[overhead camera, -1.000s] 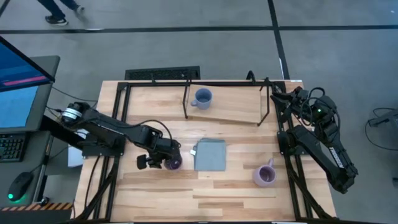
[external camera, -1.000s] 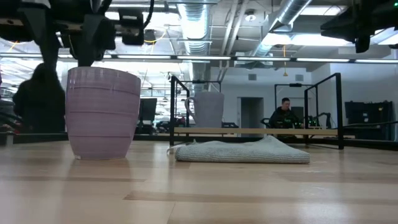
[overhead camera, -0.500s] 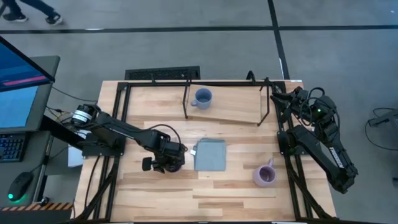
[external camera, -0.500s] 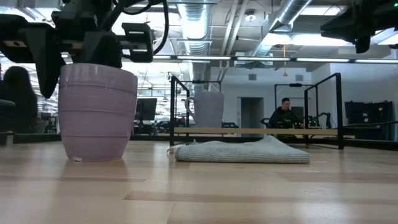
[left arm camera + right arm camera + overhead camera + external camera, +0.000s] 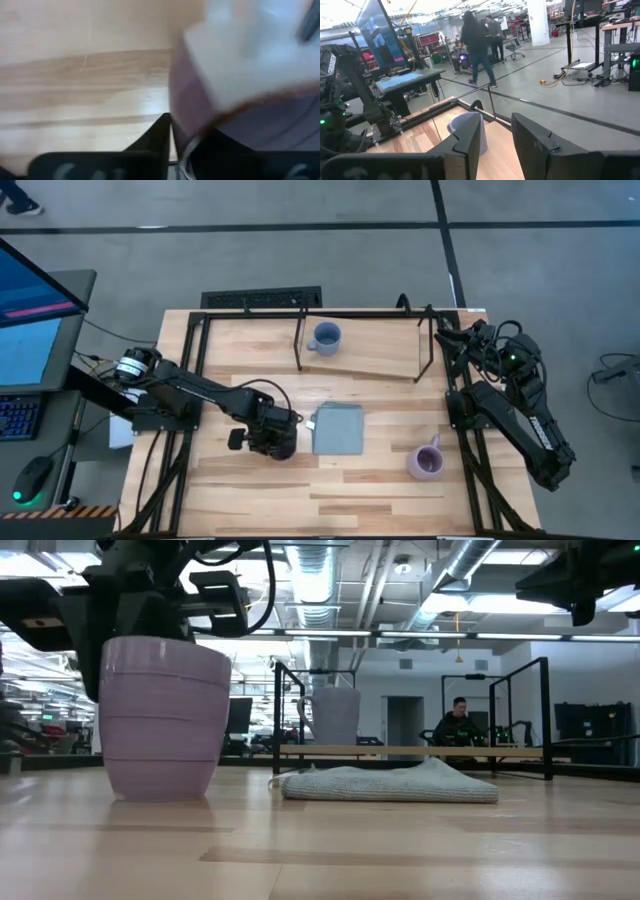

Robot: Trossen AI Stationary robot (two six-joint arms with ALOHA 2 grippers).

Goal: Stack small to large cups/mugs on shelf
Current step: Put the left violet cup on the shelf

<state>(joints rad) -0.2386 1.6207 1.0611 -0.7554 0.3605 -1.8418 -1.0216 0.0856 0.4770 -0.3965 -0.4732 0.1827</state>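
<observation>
Mug (image 5: 163, 718): ribbed, light purple, tapered | left end effector (image 5: 272, 442): grip state unclear

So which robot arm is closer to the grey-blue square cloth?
Left. The left gripper sits right beside the flat grey-blue square cloth; the right gripper waits far off by the table's corner.

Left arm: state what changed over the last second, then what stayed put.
The left gripper moved right over the light purple mug beside the grey-blue square, came down on its rim, and its fingers are closing; the mug hardly shifted. The blue mug on the shelf, the other purple mug and the right gripper stayed put.
</observation>
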